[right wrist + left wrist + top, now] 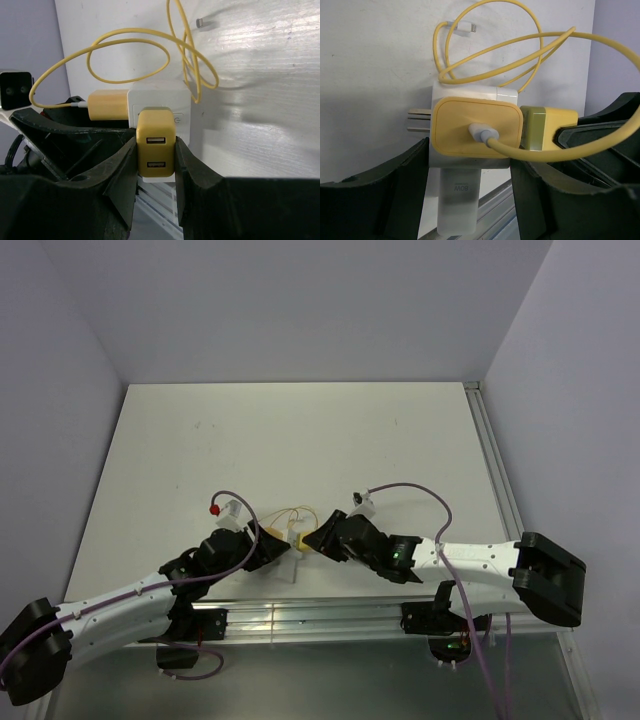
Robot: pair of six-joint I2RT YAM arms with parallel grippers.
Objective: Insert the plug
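By the near edge of the bench [300, 440], the right claw [156, 150], part-closed on the plug [156, 131], aims its long axis into the white block [160, 102] clasped by the wide-set left claw [470, 167].

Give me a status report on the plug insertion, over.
Left gripper shut on white block. Right gripper shut on plug, plug against block's side; seating unconfirmed. Yellow cable loops behind plug.

Far worktop [300, 430] open, easy pass. Near edge tight: left claw [268, 548] round white block [465, 92], right claw [318, 540] w/ plug [156, 142] right up against it, no gap btwn. Yellow cable [535, 156] loops just behind, fouling that side.
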